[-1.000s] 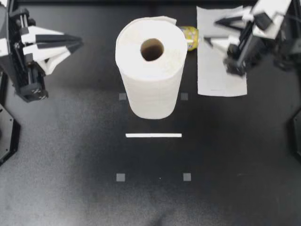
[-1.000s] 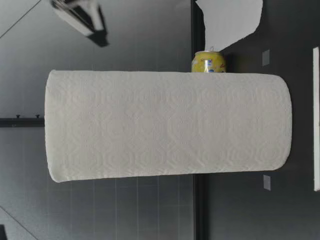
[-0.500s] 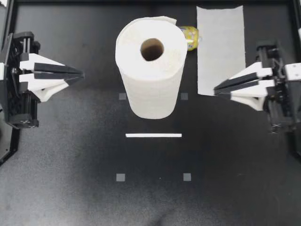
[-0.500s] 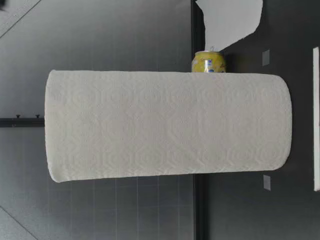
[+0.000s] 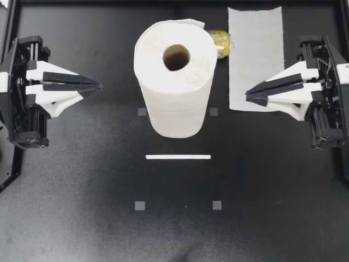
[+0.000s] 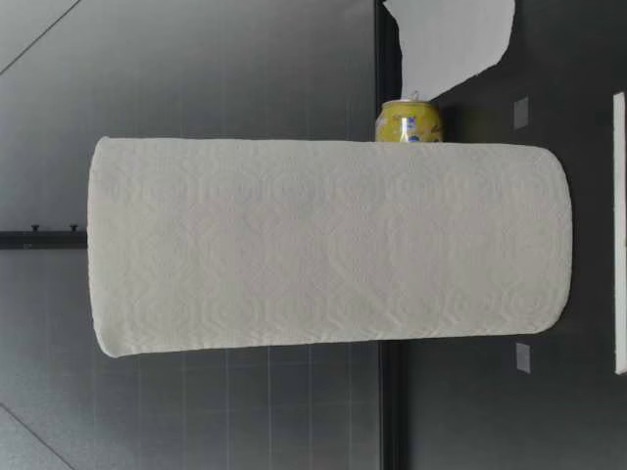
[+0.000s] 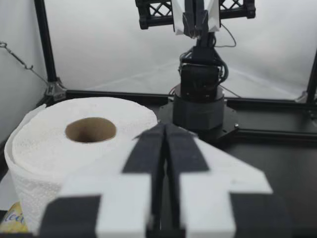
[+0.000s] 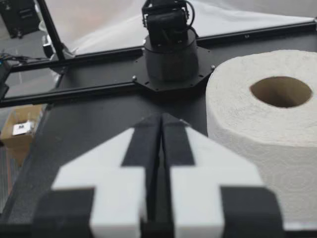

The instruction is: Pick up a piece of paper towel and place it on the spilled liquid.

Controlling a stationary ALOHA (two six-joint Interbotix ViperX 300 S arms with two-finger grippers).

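My left hand [image 5: 99,86] and right hand [image 5: 247,96] are both closed and empty. The loose paper towel sheet [image 5: 255,54] lies flat at the far edge of the surface [image 5: 174,234], toward its right corner, beside a yellow can [image 5: 222,43]. It looks thin, soft, embossed and nearly weightless. I'd pinch its near edge, since it will likely drape and crumple.

My right claw [image 5: 249,96] has moved toward the near end of the loose sheet [image 5: 255,54] it hung over a second ago. It has swung out to the right of the paper towel roll [image 5: 175,82] and now points at it, fingers pressed together. My left claw [image 5: 98,87] has edged slightly closer to the roll.
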